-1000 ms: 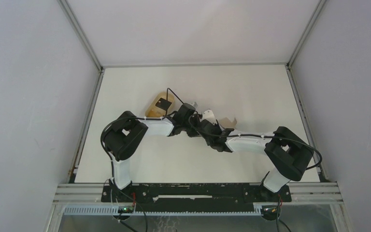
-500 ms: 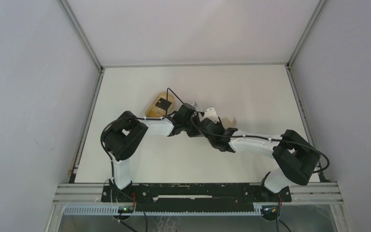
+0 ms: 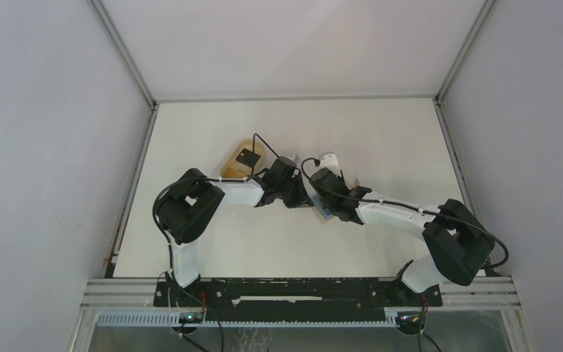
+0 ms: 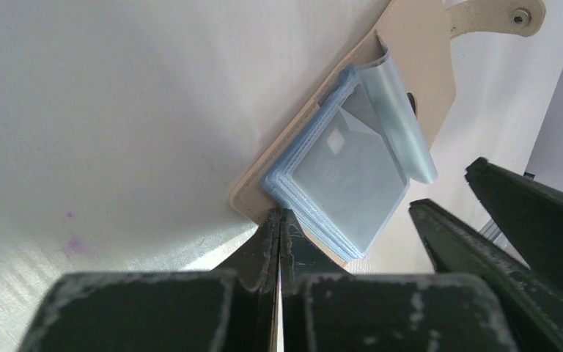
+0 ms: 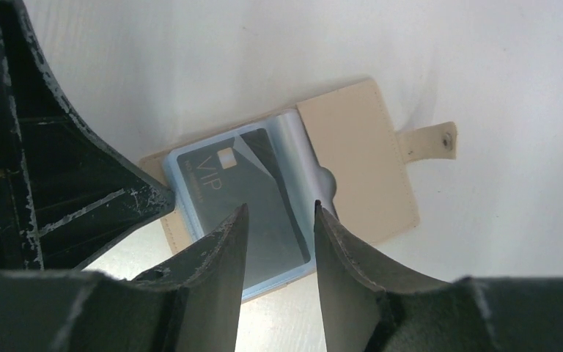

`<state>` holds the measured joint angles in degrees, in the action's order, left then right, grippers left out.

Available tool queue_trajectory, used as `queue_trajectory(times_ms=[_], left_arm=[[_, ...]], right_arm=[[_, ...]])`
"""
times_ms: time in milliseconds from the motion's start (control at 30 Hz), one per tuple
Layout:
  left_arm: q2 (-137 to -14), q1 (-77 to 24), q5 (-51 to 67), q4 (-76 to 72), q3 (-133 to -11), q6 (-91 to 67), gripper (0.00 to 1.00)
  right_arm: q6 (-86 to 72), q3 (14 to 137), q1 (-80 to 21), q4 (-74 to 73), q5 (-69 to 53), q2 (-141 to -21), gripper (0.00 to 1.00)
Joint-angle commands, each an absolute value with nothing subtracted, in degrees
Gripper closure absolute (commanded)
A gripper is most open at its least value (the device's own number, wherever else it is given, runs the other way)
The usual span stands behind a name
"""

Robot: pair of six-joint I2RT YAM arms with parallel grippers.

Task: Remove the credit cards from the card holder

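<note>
The tan card holder (image 5: 359, 165) lies open on the table, its snap tab (image 5: 429, 143) pointing right. On its left half sits a stack of light blue card sleeves (image 5: 190, 158), the top sleeve showing a dark VIP card. My left gripper (image 4: 278, 214) is shut, and its tips press on the holder's near corner beside the sleeve stack (image 4: 344, 176). My right gripper (image 5: 280, 213) hangs open just above the cards with nothing between its fingers. In the top view both grippers meet over the holder (image 3: 323, 213) at mid-table.
An oval tan tray (image 3: 234, 163) holding a small black item stands left of the arms' meeting point. Grey walls enclose the white table (image 3: 381, 132) on three sides. The two arms' fingers are close together over the holder.
The right arm has swung its elbow rightward and its wrist has shifted farther back and right over the holder. The left arm has stayed put, still shut on the holder's corner.
</note>
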<state>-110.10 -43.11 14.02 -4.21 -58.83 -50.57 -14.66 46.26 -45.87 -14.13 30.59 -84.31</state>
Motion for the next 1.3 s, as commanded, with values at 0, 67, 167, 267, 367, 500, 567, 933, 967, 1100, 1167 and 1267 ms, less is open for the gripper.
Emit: queue_trajectory(times_ms=[0, 67, 167, 267, 367, 500, 567, 933, 967, 1100, 1167, 1267], left_arm=[[-112.7, -43.2, 11.4, 5.0, -56.6, -47.5, 1.00], [-112.9, -43.2, 11.5, 5.0, -56.8, -47.4, 1.00], [-113.1, -43.2, 11.7, 5.0, -57.0, -47.4, 1.00], [-113.0, -43.2, 11.6, 5.1, -56.9, -47.4, 1.00], [-112.9, -43.1, 11.5, 5.2, -56.8, -47.3, 1.00], [-112.9, -43.1, 11.5, 5.3, -56.8, -47.4, 1.00], [-112.9, -43.1, 11.5, 5.3, -56.7, -47.4, 1.00], [-113.1, -43.1, 11.6, 4.8, -56.4, -47.5, 1.00], [-113.1, -43.1, 11.7, 4.8, -56.3, -47.5, 1.00], [-113.2, -42.9, 12.0, 4.3, -56.0, -47.8, 1.00], [-113.0, -42.7, 12.2, 4.1, -55.7, -47.8, 1.00], [-113.0, -42.2, 12.6, 3.4, -55.1, -48.1, 1.00]], right_arm=[[-14.2, 48.1, -46.0, -13.1, 26.8, -84.4, 0.53], [-12.4, 48.1, -48.2, -12.3, 27.0, -84.8, 0.52], [-12.3, 49.4, -49.7, -13.5, 28.0, -87.8, 0.51], [-12.2, 50.1, -50.7, -13.4, 28.6, -90.8, 0.50], [-12.3, 51.0, -51.1, -13.6, 29.1, -93.4, 0.50], [-12.6, 52.0, -51.2, -14.2, 30.3, -95.8, 0.50], [-12.8, 52.0, -51.2, -14.4, 30.8, -95.6, 0.50], [-12.8, 49.9, -51.8, -12.7, 28.9, -94.4, 0.50], [-13.3, 49.7, -51.9, -12.5, 28.6, -94.0, 0.50], [-15.1, 48.6, -52.0, -12.7, 28.5, -93.3, 0.50], [-16.4, 47.8, -51.9, -12.8, 28.5, -92.4, 0.51], [-19.2, 45.5, -51.9, -12.2, 27.7, -90.0, 0.51]])
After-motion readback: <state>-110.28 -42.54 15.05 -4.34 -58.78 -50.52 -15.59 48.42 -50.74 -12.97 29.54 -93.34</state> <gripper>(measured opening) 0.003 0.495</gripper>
